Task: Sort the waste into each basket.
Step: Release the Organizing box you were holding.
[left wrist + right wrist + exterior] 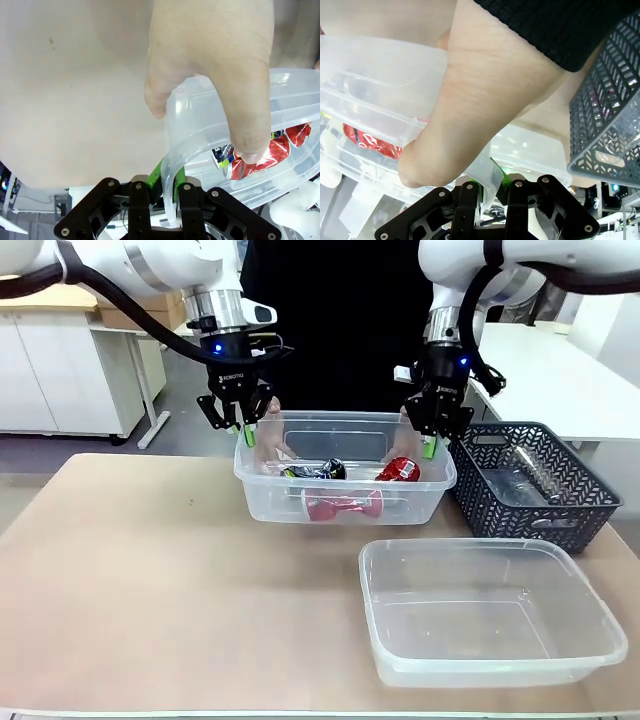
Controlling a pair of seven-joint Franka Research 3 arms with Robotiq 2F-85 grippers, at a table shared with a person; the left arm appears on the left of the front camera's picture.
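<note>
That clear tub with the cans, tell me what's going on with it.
Both arms hold the far clear tub, each pinching an end of its rim: the left gripper at one end, the right gripper at the other, jaws closed on the plastic. A person's hands grip the same ends. Crushed cans lie inside. The near clear tub is empty, and the dark lattice basket sits on the right.

- Beige table [150, 580] in the foreground.
- White cabinets [45, 370] at far left, on a grey floor [60, 445].
- White desk [125, 335] with metal legs behind.
- Another white table [560, 380] at right.
</note>
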